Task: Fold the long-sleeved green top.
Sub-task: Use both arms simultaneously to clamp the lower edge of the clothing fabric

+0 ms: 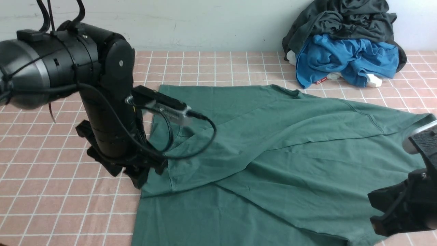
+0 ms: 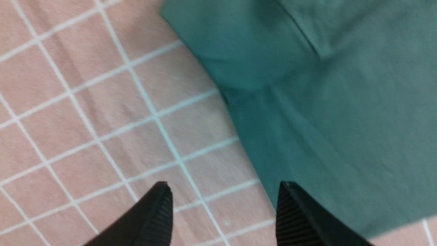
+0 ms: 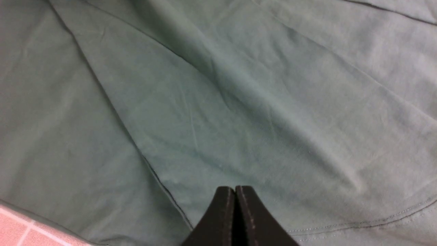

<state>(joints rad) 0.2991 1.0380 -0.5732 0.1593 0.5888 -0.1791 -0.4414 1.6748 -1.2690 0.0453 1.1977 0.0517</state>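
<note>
Expect limp, light cloth from the large green long-sleeved top (image 1: 307, 167), spread across the front view's centre. Pinch doubled layers along its left edge (image 1: 146, 193), with black left gripper (image 2: 225, 191) open, black right gripper (image 3: 235, 188) closed.

The green top (image 1: 290, 171) is matt, softly creased cloth; the left arm (image 1: 76, 61) looks smooth and glossy.

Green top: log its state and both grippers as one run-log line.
green top: spread, partly folded over | left gripper: open, empty | right gripper: shut, empty
</note>
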